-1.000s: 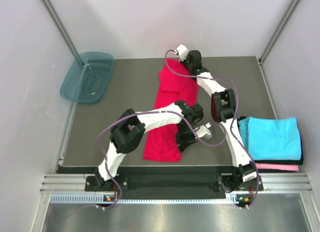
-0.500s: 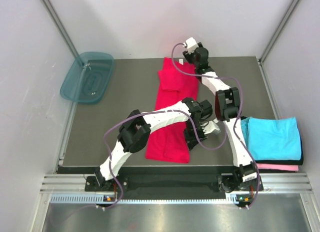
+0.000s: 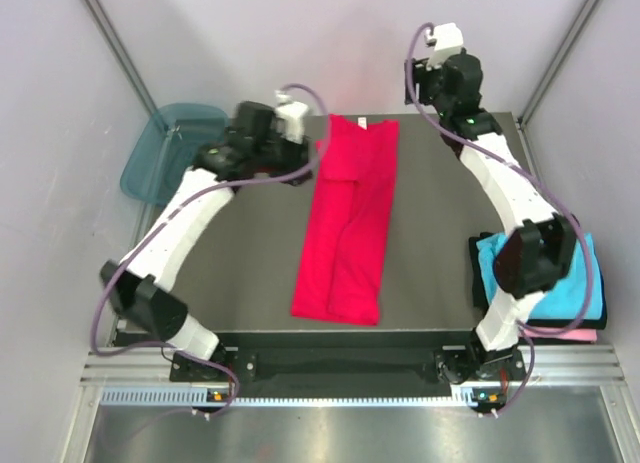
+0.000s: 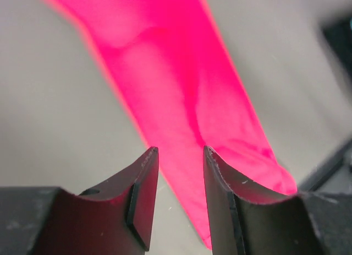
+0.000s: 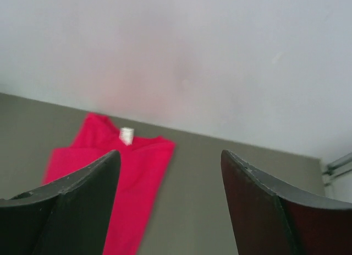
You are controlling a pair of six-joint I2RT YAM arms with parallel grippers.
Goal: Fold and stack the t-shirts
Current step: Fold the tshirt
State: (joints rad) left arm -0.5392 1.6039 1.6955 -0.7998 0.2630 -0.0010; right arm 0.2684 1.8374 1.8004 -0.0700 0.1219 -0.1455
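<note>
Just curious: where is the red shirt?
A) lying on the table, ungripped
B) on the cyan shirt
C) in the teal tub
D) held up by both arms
A: the red shirt lies flat on the table, left gripper and right gripper both open, off it.

The red t-shirt (image 3: 345, 223) is soft matt cloth, lightly creased; the cyan t-shirt (image 3: 565, 288) and pink t-shirt (image 3: 565, 334) look alike. The table (image 3: 240, 253) is dull and smooth. The tub (image 3: 172, 155) is glossy translucent plastic. The fingers (image 4: 142, 194) of my left gripper (image 4: 179, 156) and of my right gripper (image 5: 168, 161) look like matt black plastic; my base rail (image 3: 330, 366) is ribbed metal.
</note>
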